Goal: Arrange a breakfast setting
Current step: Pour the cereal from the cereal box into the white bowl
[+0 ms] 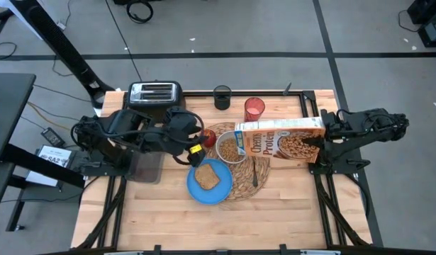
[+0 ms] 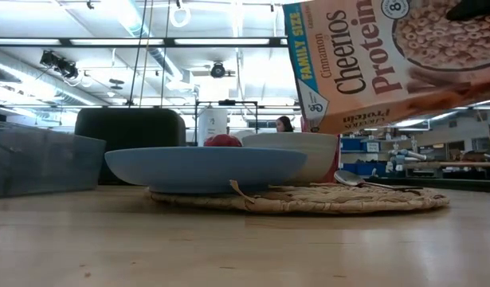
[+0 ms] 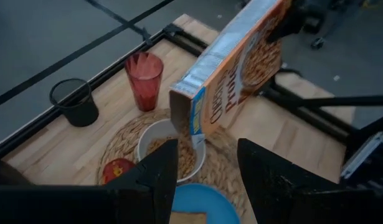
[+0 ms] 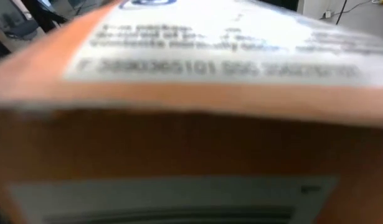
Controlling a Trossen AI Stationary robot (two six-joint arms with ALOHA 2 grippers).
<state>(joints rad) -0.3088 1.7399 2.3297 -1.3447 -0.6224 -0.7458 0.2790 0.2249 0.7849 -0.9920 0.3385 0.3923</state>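
From above, the right gripper (image 1: 318,144) is clamped on the end of an orange cereal box (image 1: 280,137), which is held on its side over the woven placemat (image 1: 247,185) with its open end above the white bowl (image 1: 231,149). The bowl holds brown cereal (image 1: 230,151). A blue plate (image 1: 210,183) overlapping the mat's edge carries a toast slice (image 1: 207,177). A red apple (image 1: 208,136) lies beside the bowl, a metal spoon (image 1: 255,172) on the mat, and a red cup (image 1: 254,108) and a black mesh cup (image 1: 222,96) stand farther back on the surface. The left gripper (image 1: 196,151) hovers by the apple.

At table height, the box hangs tilted above the bowl (image 2: 296,154), with the plate (image 2: 205,168) in front.

The left wrist view shows cereal (image 3: 179,155) in the bowl (image 3: 155,138) under the box's open mouth (image 3: 185,109); this gripper's fingers (image 3: 159,176) stand apart, holding nothing. The red cup (image 3: 144,79) looks empty.

The right wrist view is filled by the box (image 4: 191,124).
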